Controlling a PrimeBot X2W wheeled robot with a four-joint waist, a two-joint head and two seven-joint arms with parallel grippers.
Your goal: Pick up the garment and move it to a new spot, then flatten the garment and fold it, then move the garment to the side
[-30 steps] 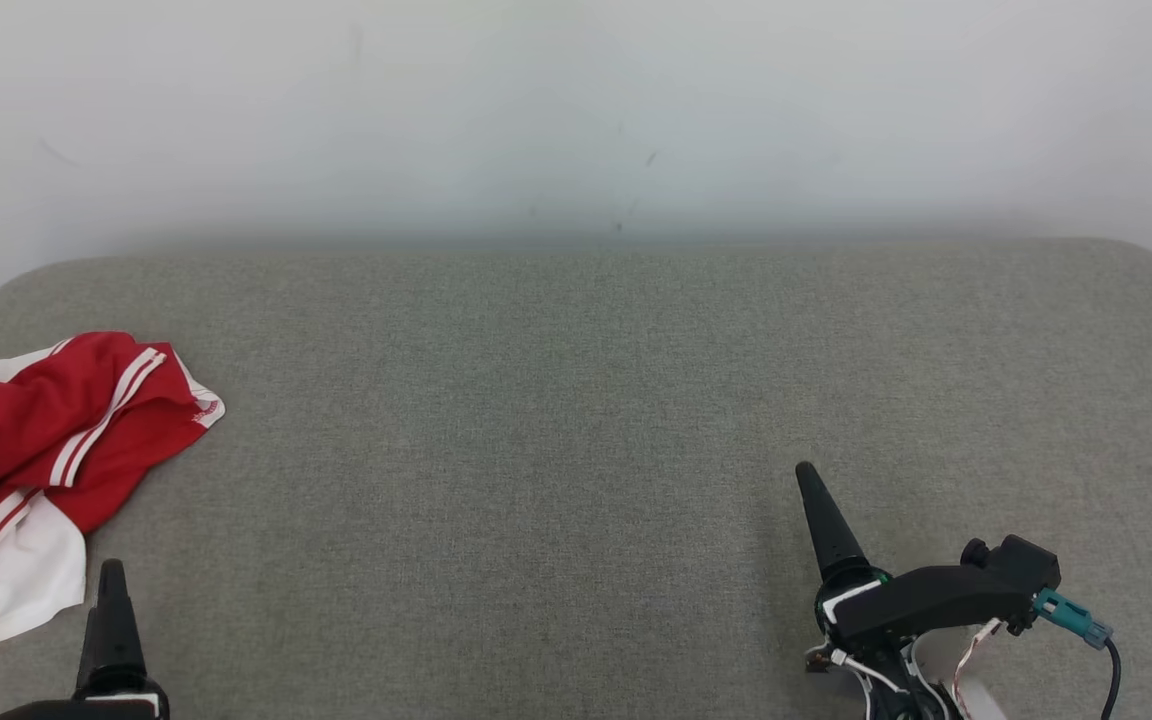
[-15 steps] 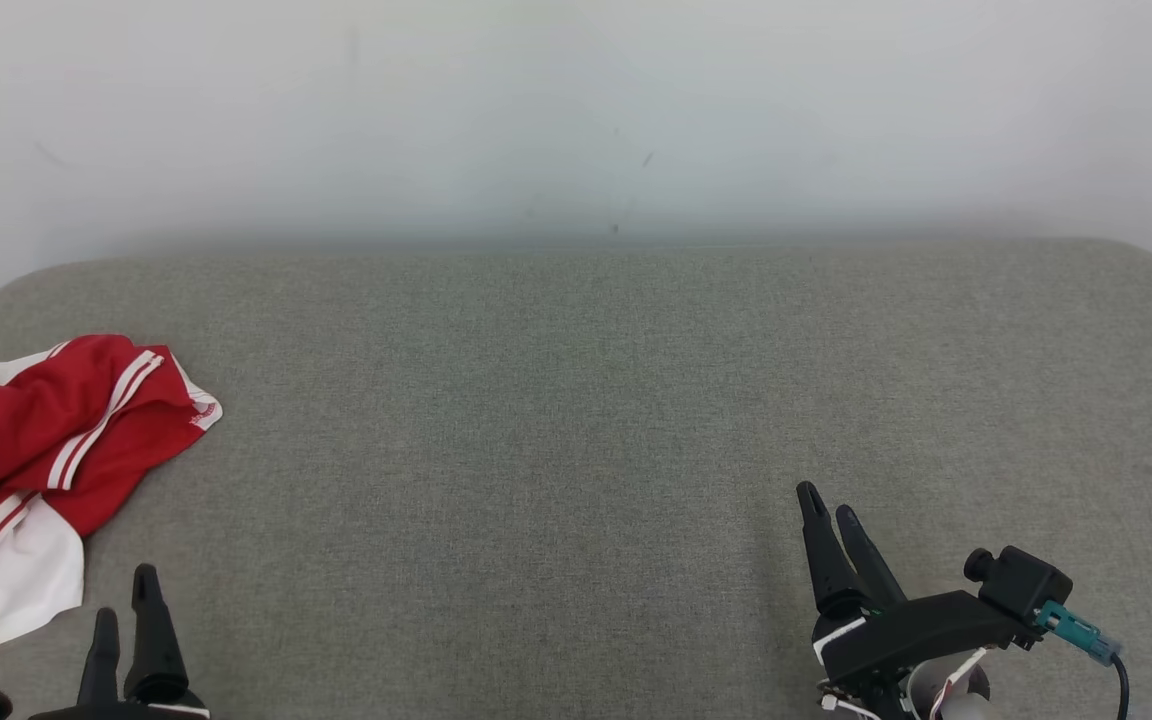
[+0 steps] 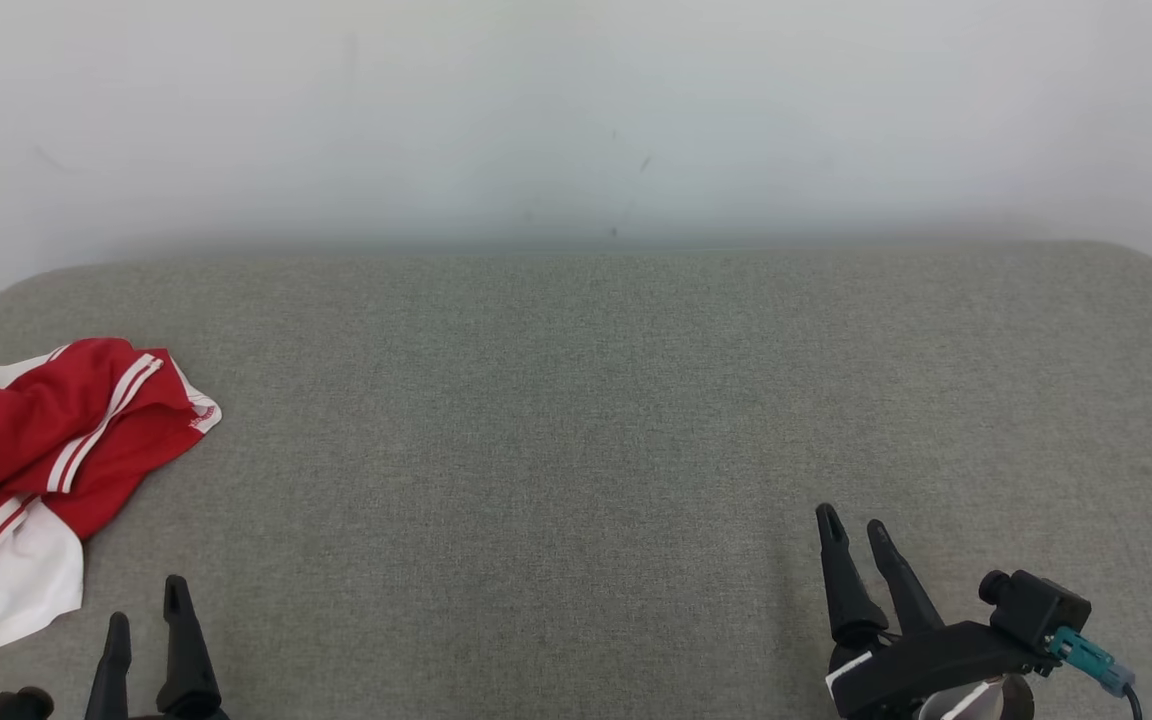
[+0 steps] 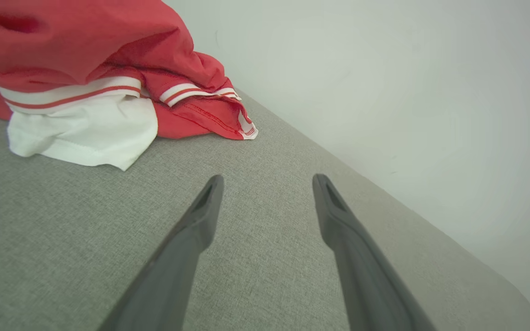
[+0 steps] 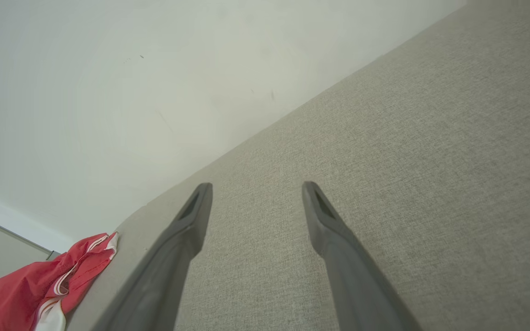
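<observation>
Both grippers had drawn back, and you found the left gripper point(image 3: 146, 605), wide and empty, nearer the crumpled garment point(image 3: 46, 440) lying ahead-left at the left edge of the cushion point(image 3: 576, 400); the right gripper point(image 3: 852, 522), equally wide, stood well apart.

The right hand point(image 3: 851, 520) has two long, black, tapering fingers point(image 3: 841, 590) on a black angular body with a white band point(image 3: 848, 669) along one edge. A small black camera block point(image 3: 1034, 606) on it carries a teal plug point(image 3: 1084, 655) and a dark cable point(image 3: 1132, 705). The left hand point(image 3: 146, 601) has the same slim fingers. In the wrist views they look matte grey, each with a narrow slot near the tip.
</observation>
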